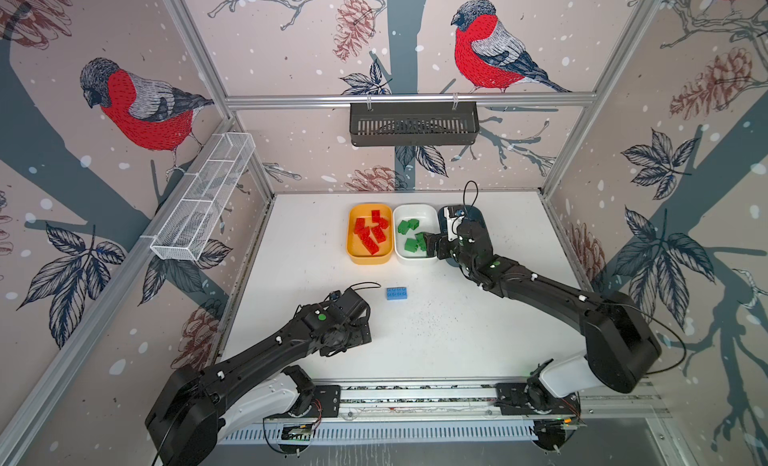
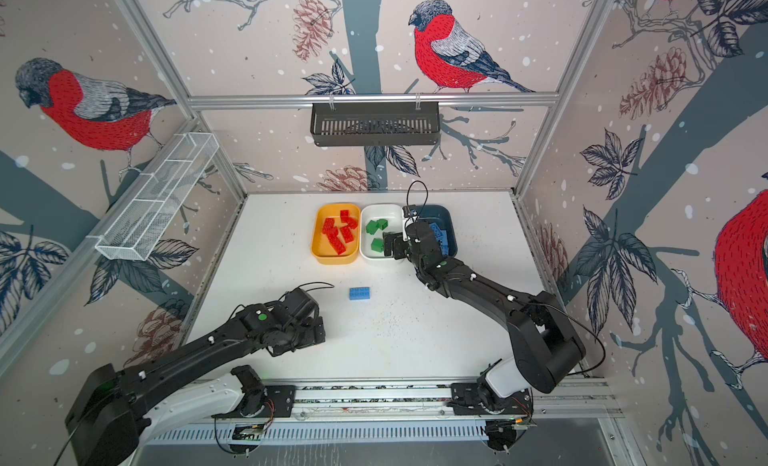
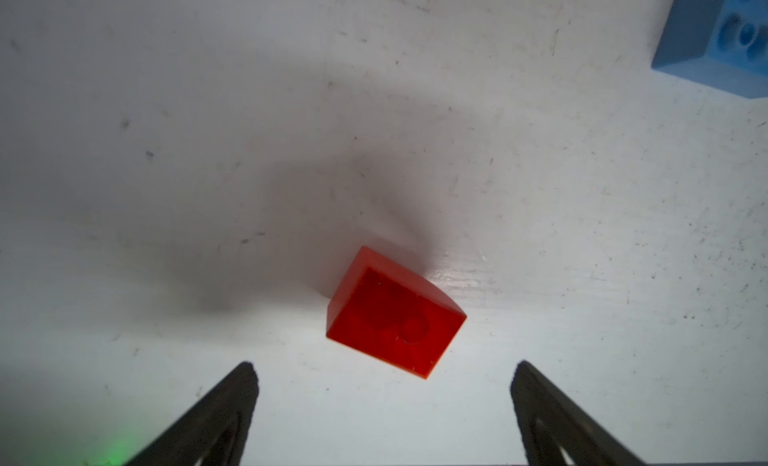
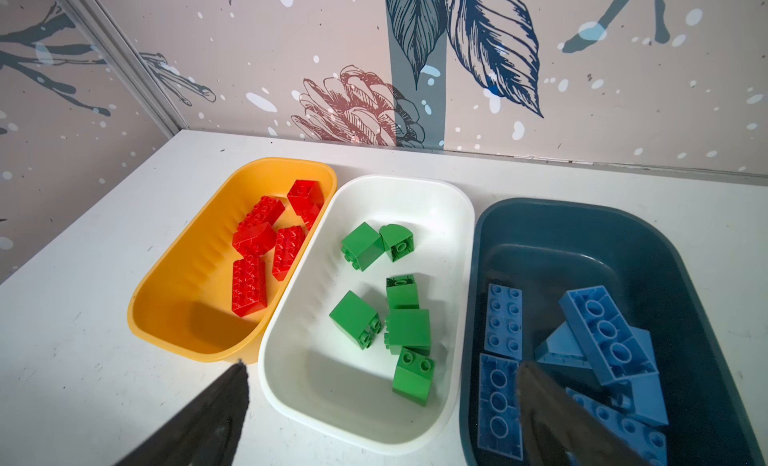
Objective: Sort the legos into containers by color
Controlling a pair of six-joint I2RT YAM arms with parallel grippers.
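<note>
The left gripper (image 3: 385,365) hangs with its fingers wide apart over a lone red brick (image 3: 395,314), low at the centre of the left wrist view. The brick lies skewed, hollow underside showing. Closing on it like this could, I judge, catch its corners and twist or flick it away. A light-blue brick (image 1: 397,293) lies mid-table. The right gripper (image 4: 382,363), fingers apart and empty, is over the white tub (image 4: 332,401) of green bricks (image 4: 407,326). At its left the yellow-orange tub (image 4: 187,301) holds red bricks (image 4: 257,251). At its right the teal tub (image 4: 582,235) holds light-blue bricks (image 4: 602,331).
</note>
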